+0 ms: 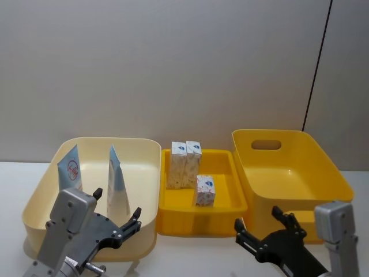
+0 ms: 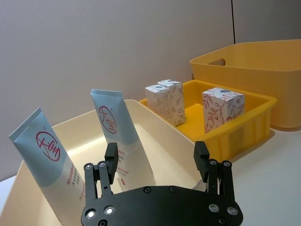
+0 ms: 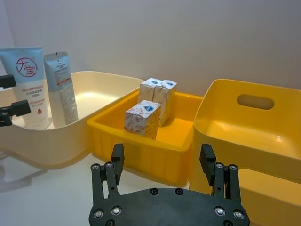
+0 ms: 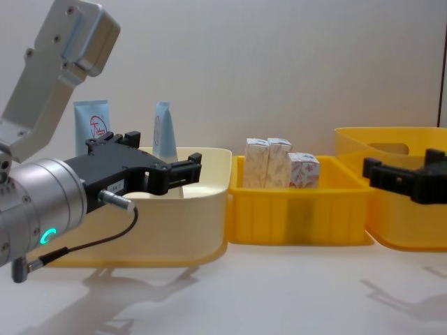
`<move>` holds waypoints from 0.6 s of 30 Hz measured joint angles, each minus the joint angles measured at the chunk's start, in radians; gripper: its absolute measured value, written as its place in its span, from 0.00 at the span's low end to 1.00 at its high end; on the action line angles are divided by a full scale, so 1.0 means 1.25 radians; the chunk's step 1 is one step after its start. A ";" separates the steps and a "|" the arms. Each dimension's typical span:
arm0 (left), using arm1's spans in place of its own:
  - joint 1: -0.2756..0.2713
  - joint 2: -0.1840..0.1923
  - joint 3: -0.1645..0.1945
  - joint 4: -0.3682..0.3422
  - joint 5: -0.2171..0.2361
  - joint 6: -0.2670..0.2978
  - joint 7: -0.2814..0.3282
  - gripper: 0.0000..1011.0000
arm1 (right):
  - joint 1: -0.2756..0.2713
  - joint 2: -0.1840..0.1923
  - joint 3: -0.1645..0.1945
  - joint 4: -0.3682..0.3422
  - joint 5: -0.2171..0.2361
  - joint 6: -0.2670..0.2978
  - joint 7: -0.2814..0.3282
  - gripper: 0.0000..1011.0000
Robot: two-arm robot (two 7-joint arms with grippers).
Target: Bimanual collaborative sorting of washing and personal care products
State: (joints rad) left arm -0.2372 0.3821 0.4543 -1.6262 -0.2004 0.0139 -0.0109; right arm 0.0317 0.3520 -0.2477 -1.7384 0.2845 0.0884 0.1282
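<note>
Two pale-blue tubes [image 1: 70,167] [image 1: 117,179] with a red round logo stand upright in the cream bin [image 1: 144,144]. Three small white cartons [image 1: 177,164] [image 1: 192,161] [image 1: 205,190] stand in the small yellow tray [image 1: 222,153] in the middle. My left gripper [image 1: 117,205] hangs open over the cream bin's near wall, just short of the right-hand tube [image 2: 113,125], holding nothing. Over the table in front of the large yellow bin [image 1: 323,167], my right gripper [image 1: 258,218] is open and empty. From the side, the left gripper [image 4: 162,150] sits level with the tubes [image 4: 94,125].
The large yellow bin [image 3: 254,132], with a handle slot in its far wall, holds nothing. The three containers stand side by side against a plain grey wall. White tabletop [image 4: 279,293] lies bare in front of them.
</note>
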 joint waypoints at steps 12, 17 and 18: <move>0.000 0.000 0.000 0.000 0.000 0.000 0.000 0.99 | 0.051 -0.020 -0.007 -0.010 0.037 0.134 0.023 0.99; 0.000 0.000 0.000 0.000 0.000 0.000 0.000 0.99 | 0.078 -0.045 -0.005 -0.021 0.049 0.203 0.000 0.99; 0.000 0.000 0.000 0.000 0.000 0.000 0.000 0.99 | 0.088 -0.054 -0.004 -0.024 0.050 0.222 -0.010 0.99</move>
State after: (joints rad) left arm -0.2372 0.3821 0.4542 -1.6262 -0.2004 0.0139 -0.0109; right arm 0.1411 0.2843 -0.2531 -1.7678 0.3473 0.3656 0.1162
